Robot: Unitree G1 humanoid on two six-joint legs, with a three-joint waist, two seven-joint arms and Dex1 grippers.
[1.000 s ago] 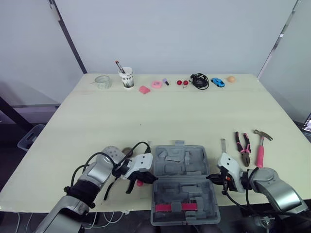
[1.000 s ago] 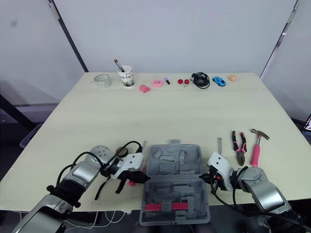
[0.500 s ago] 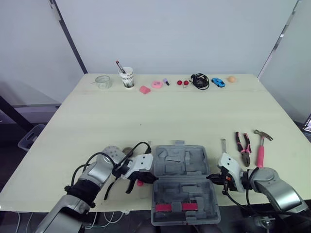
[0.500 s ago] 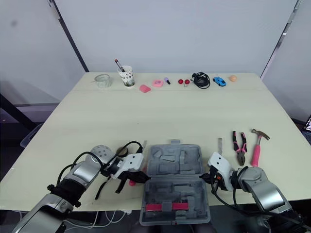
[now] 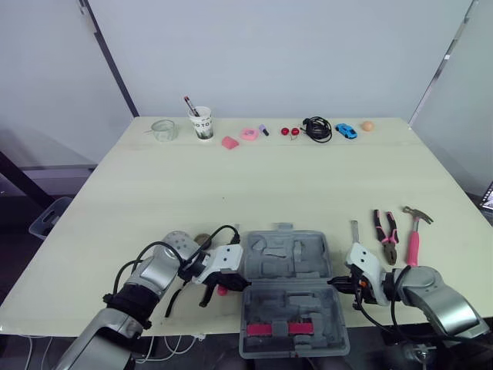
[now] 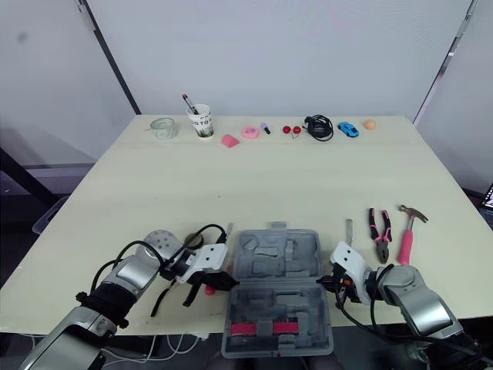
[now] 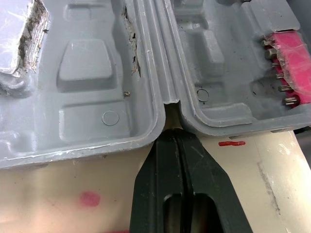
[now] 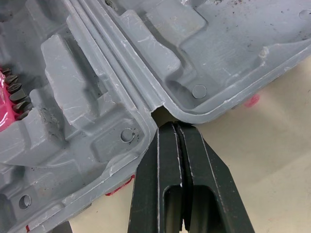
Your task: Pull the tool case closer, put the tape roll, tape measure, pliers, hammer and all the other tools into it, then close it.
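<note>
- Case (image 5: pixel 291 285) lies open at the near edge of the tabletop (image 5: pixel 269 181), between both grippers.
- Wrist views: left gripper (image 7: pixel 177 137) and right gripper (image 8: pixel 176 128) pressed together, empty (tips at the hinge notches).
- Eye views: pliers (image 5: pixel 385 235), hammer (image 5: pixel 414 237) near right edge.

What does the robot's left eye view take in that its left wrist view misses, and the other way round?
Left eye extras: the table's far side, the pliers, hammer, paper cup and the right gripper. Left wrist extras: the metal bit tips on the pink holder and a round mould mark, close up. Shared: the open grey tool case and the shut left gripper at its hinge.
</note>
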